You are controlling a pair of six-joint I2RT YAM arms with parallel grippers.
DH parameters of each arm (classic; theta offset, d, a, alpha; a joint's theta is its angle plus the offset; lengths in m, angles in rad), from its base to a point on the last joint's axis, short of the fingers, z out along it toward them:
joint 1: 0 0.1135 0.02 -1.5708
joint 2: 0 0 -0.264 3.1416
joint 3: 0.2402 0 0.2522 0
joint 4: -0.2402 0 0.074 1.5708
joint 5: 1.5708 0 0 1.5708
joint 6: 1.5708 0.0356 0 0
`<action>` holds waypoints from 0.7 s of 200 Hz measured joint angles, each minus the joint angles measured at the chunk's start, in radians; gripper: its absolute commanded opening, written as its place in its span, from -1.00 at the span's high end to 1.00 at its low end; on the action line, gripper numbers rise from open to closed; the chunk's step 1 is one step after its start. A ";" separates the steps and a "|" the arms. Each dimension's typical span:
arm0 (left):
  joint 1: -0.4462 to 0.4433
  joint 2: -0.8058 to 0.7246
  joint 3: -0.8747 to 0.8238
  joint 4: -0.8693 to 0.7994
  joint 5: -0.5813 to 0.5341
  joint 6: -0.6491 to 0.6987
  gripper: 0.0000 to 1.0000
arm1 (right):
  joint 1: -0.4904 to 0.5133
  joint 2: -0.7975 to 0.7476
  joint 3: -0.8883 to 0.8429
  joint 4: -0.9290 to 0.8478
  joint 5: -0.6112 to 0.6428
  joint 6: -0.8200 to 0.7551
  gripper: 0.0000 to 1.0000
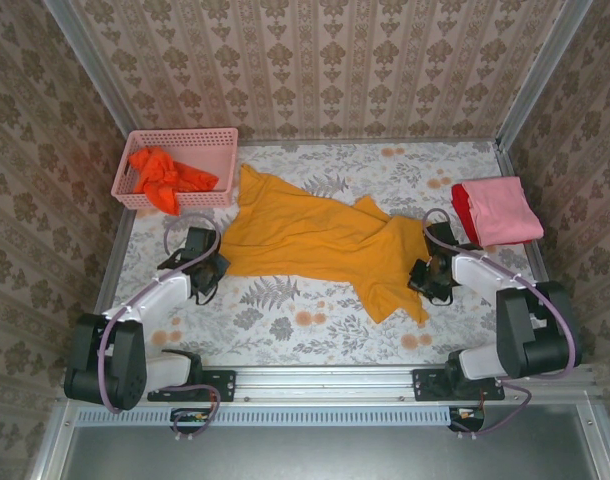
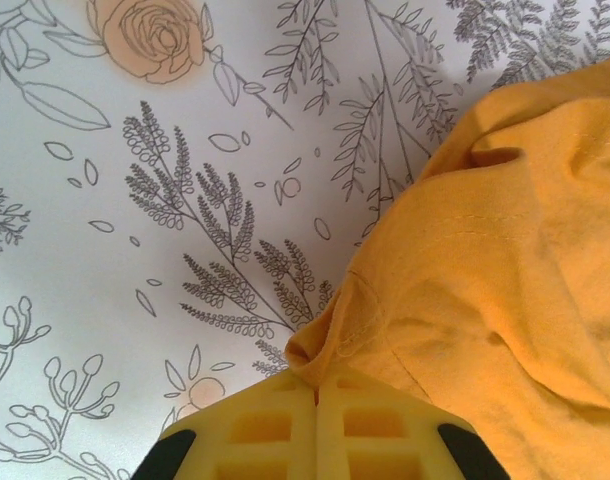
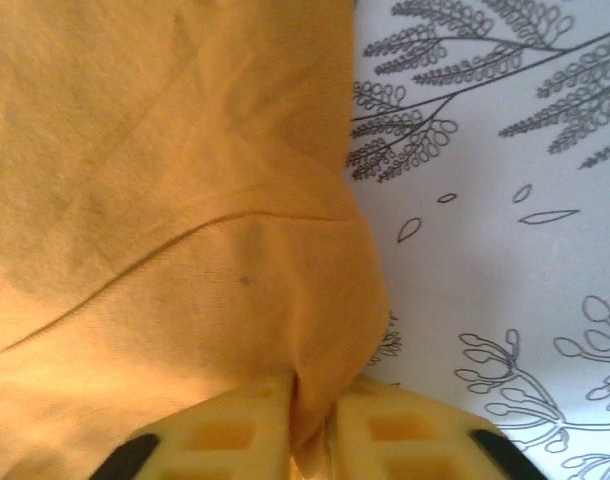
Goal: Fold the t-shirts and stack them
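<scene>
Top external view: my left gripper [image 1: 215, 262] and right gripper [image 1: 417, 276] each clamp an edge of the golden-yellow cloth t-shirt [image 1: 315, 235] spread between them — beyond, folded pink t-shirt [image 1: 503, 210] touching red t-shirt [image 1: 463, 208], right; orange-red t-shirt [image 1: 163, 175] in pink plastic lattice basket [image 1: 185, 137], left.

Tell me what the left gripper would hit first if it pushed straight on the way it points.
The left gripper is shut on the edge of the yellow t-shirt, so cloth comes first; right beyond it lies the floral table, likely very near, though depth is unclear.
</scene>
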 measured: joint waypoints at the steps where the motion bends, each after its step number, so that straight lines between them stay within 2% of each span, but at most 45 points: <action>1: 0.000 0.000 -0.001 0.000 0.000 0.000 1.00 | 0.000 0.002 0.001 0.000 0.000 0.002 1.00; 48: 0.000 -0.010 -0.017 -0.008 0.000 -0.009 1.00 | 0.000 -0.013 0.011 -0.008 0.001 -0.007 1.00; 87: 0.000 -0.057 0.000 -0.027 -0.011 -0.005 1.00 | 0.000 -0.218 0.033 -0.052 0.033 -0.006 1.00; 110: 0.002 -0.069 0.081 -0.063 -0.015 0.013 1.00 | 0.000 -0.317 0.132 -0.086 0.047 -0.006 1.00; 140: 0.005 -0.097 0.233 -0.050 -0.016 0.074 1.00 | 0.000 -0.344 0.355 -0.127 0.058 -0.021 1.00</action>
